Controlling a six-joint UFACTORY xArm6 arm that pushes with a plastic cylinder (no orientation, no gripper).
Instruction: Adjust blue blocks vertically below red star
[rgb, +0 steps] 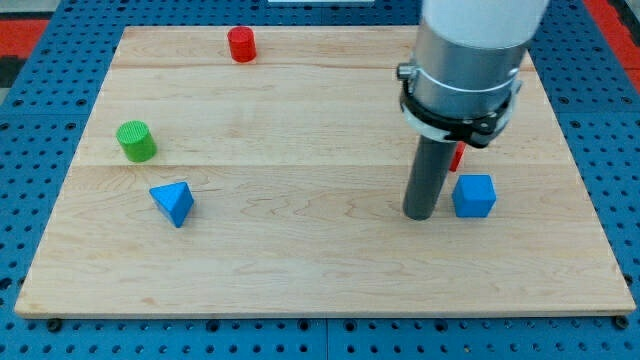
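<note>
My tip rests on the board just left of the blue cube, close to it or touching its left side. A small piece of a red block shows above the cube, mostly hidden behind the rod and arm; its shape cannot be made out. A blue triangular block lies far off at the view's left.
A green cylinder stands at the left, above the blue triangular block. A red cylinder stands near the top edge. The wooden board lies on a blue pegboard surface.
</note>
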